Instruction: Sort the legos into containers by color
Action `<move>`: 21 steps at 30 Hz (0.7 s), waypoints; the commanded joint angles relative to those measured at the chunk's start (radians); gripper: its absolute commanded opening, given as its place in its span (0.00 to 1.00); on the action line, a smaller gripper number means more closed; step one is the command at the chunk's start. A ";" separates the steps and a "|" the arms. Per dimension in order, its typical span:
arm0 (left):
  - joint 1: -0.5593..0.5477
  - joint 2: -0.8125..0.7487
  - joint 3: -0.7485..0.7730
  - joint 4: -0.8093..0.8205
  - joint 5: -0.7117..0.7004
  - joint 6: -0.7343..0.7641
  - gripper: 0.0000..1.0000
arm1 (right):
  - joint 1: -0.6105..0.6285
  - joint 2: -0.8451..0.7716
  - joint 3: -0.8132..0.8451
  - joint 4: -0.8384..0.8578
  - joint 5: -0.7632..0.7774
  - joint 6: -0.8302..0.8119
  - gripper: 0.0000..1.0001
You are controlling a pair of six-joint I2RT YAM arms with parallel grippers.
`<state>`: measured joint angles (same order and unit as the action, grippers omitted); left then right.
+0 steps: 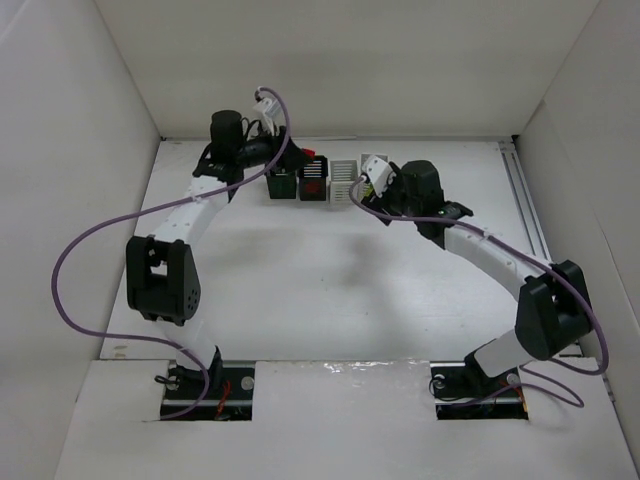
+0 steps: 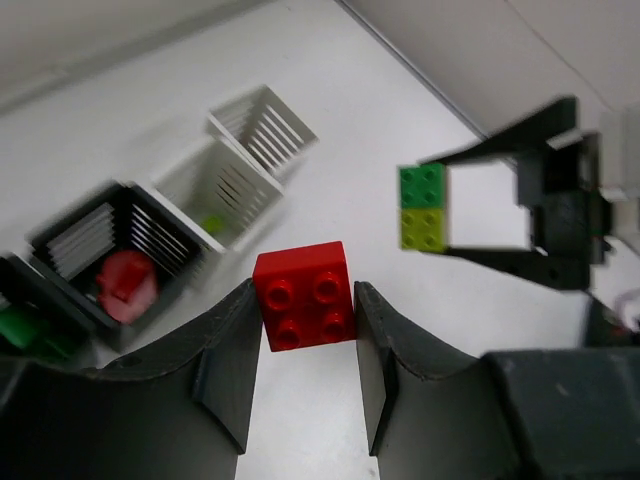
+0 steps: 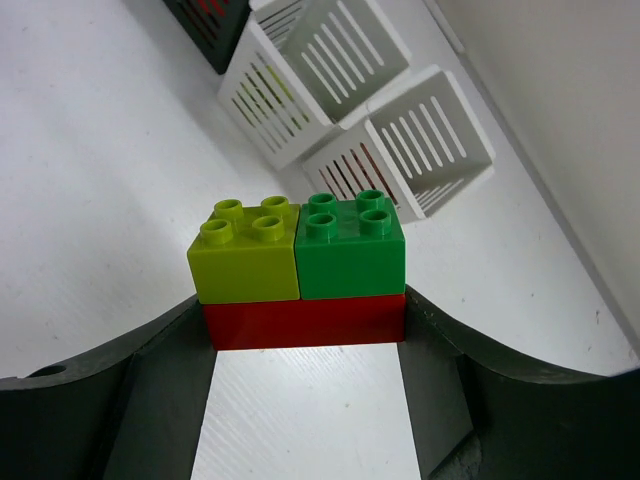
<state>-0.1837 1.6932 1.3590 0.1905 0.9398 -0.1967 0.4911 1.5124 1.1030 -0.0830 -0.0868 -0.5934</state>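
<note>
The left pincer (image 2: 306, 312) is closed snug on a red brick (image 2: 300, 288) above the counter (image 2: 350, 120), near the black basket (image 2: 172, 246) with red inside, and the right pincer (image 3: 305, 325) grips a stack (image 3: 300, 265) of red, green and yellow-green bricks, so letting go early could miss or mix colors.

White table (image 1: 330, 290) with four slotted baskets (image 1: 343, 181)

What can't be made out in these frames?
Top view: baskets too small to see into; left arm and right arm overlap the row's ends.
Left wrist: red piece in black basket blurred; green piece cut by the left edge.
Right wrist: a black basket cut by the top edge; white baskets' walls mostly hide contents.
</note>
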 commanded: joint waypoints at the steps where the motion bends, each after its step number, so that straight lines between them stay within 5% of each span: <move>1: -0.075 0.049 0.178 -0.141 -0.291 0.154 0.03 | -0.031 -0.047 0.043 -0.012 -0.022 0.060 0.00; 12: -0.105 0.282 0.425 -0.215 -0.556 0.166 0.08 | -0.144 -0.070 0.158 -0.152 -0.342 0.156 0.00; 21: -0.144 0.341 0.457 -0.226 -0.556 0.187 0.11 | -0.177 -0.060 0.212 -0.170 -0.380 0.165 0.00</move>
<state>-0.3092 2.0560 1.7439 -0.0551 0.3962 -0.0261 0.3210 1.4830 1.2598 -0.2554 -0.4171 -0.4442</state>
